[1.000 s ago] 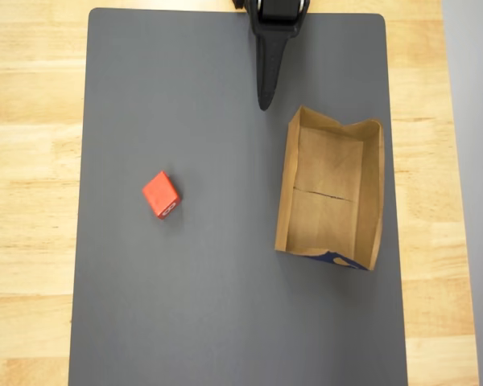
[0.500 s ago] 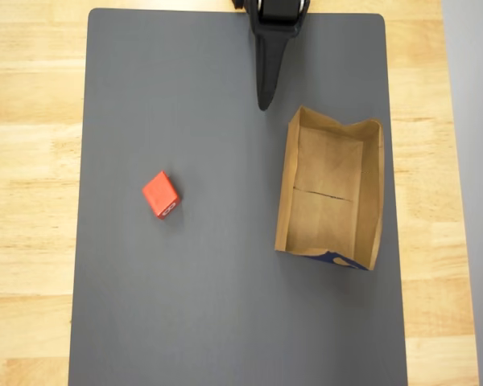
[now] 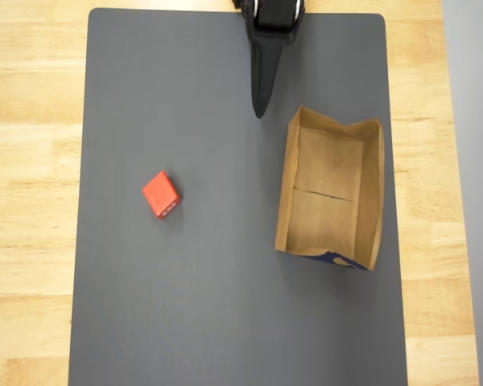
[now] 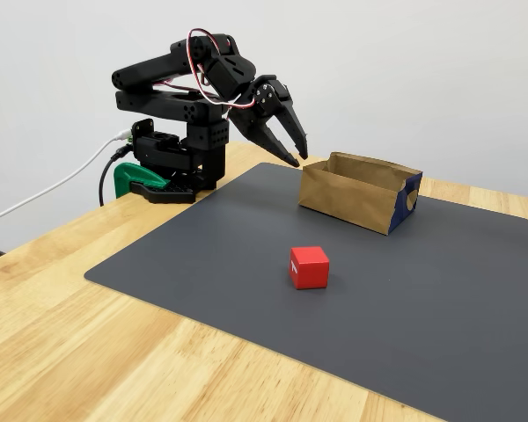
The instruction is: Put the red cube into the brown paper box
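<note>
A small, rigid-looking and probably light red cube (image 4: 309,266) sits on the desk (image 4: 62,325), best pinched across opposite flat faces; the end effector (image 4: 293,146) hangs empty, fingers parted.

Overhead – cube (image 3: 161,194) lies left of box (image 3: 330,189)

I can read no words, numbers or brands anywhere. The red cube (image 4: 309,266) before me bears small white marks, too small to make out, and the brown paper box (image 4: 356,203) has a dark blue printed patch, unreadable.
</note>
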{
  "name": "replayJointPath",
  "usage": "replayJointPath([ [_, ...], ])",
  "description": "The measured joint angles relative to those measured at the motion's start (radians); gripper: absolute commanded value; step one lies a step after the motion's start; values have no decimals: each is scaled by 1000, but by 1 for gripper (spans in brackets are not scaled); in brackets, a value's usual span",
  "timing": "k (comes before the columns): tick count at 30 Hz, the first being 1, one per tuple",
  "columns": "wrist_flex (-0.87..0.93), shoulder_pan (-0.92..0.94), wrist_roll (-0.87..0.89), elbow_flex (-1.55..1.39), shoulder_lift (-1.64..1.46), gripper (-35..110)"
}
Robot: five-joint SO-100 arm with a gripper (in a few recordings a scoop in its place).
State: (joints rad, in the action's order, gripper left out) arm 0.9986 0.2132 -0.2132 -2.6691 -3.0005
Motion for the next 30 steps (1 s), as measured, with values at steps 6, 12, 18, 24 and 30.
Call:
replayJointPath([
  [6, -40, 114, -193, 137, 209, 7],
  [12, 18, 224, -322, 365, 506, 14],
  [18, 132, 314, -393, 641, 815, 15],
  [24, 155, 396, -558, 927, 1152, 23],
  [30, 126, 420, -667, 1043, 1370, 28],
])
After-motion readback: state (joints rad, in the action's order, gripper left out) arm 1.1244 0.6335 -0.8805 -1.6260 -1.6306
